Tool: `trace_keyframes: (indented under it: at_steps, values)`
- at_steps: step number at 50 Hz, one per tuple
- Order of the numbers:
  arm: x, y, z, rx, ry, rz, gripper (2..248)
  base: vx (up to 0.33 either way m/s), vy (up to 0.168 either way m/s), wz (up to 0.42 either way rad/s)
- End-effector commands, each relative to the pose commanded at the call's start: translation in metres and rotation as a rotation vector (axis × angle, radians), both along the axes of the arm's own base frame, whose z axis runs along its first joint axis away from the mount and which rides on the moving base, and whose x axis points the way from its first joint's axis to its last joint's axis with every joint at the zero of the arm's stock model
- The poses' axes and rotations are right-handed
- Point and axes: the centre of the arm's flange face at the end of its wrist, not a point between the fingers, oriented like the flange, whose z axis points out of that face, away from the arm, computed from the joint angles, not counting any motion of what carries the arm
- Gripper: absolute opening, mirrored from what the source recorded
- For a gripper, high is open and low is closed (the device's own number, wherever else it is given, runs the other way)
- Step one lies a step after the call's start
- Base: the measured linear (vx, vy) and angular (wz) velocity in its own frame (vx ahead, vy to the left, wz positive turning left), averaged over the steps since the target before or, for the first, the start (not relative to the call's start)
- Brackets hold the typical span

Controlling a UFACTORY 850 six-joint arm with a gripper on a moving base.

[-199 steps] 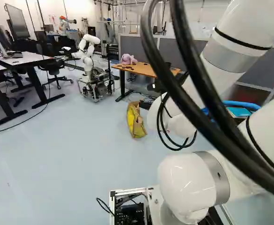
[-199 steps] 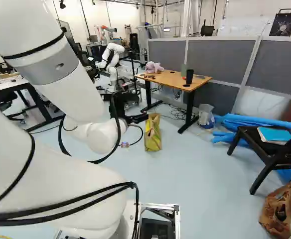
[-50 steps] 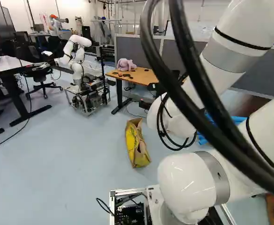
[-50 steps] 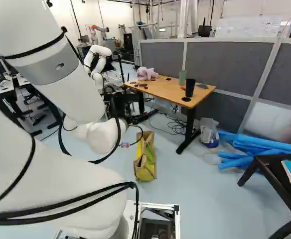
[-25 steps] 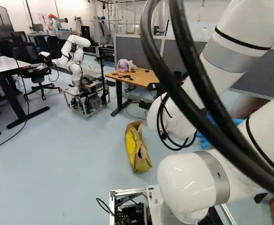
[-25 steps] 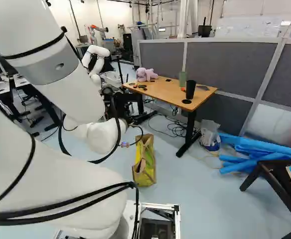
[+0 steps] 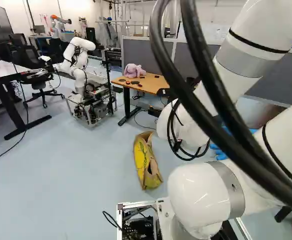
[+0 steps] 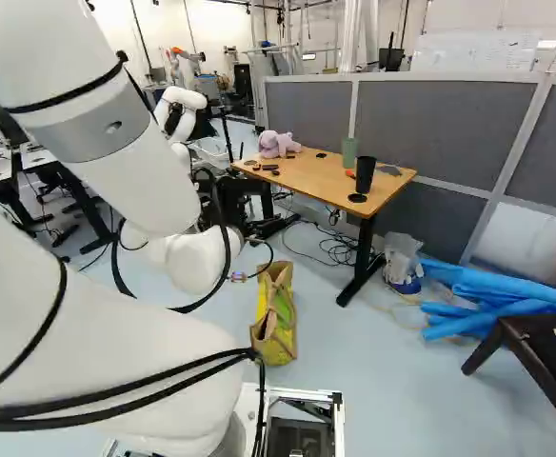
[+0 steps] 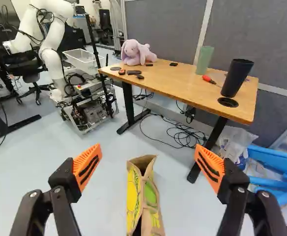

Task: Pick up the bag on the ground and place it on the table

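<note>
My gripper (image 8: 267, 227) shows partly as a dark shape beyond the white wrist in the right base view, its fingertips unclear there. In the wrist view the gripper (image 9: 148, 149) is open, its orange-padded fingers wide apart with nothing held. The yellow and brown bag (image 9: 133, 196) stands on the floor, lower than the fingers and between their lines, its top gaping. Both base views show the bag (image 7: 145, 159) on the floor ahead of the base. The wooden table (image 9: 183, 83) stands beyond the bag, with dark legs.
On the table are a pink plush rabbit (image 9: 136, 53), a green cup (image 9: 204, 60), a black cup (image 9: 237, 77) and small items. Cables (image 9: 183, 135) lie beneath it. Another robot (image 7: 88, 95) stands left of it; blue rolls (image 8: 497, 295) and a dark chair (image 8: 535, 347) are at right.
The base has moved closer to the bag and table and turned somewhat, so the bag appears nearer in both base views. The arm keeps its pose against its lowest joint.
</note>
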Motion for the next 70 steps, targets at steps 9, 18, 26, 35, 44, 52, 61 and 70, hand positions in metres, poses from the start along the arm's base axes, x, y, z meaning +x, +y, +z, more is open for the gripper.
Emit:
trace_keyframes:
  at_steps: [9,18,26,35,44,52,61,70]
  values:
    - [0.002,0.000,0.000,0.000,0.001,0.000,247,0.070,-0.001,-0.005]
    - [0.004,0.000,0.001,0.000,0.002,0.000,247,0.003,0.000,-0.001]
    - [0.013,0.000,0.001,0.000,0.019,0.000,247,0.000,0.000,0.000]
    - [0.028,0.000,0.000,0.002,0.055,-0.005,247,0.000,0.000,0.000]
    - [0.044,-0.001,-0.002,0.007,0.102,-0.016,247,0.000,0.000,0.000]
    - [0.058,-0.002,-0.005,0.014,0.155,-0.030,247,0.000,0.000,0.000]
    - [0.074,-0.003,-0.009,0.023,0.221,-0.047,247,0.000,0.000,0.000]
    - [0.088,-0.004,-0.015,0.037,0.303,-0.067,247,0.000,0.000,0.000]
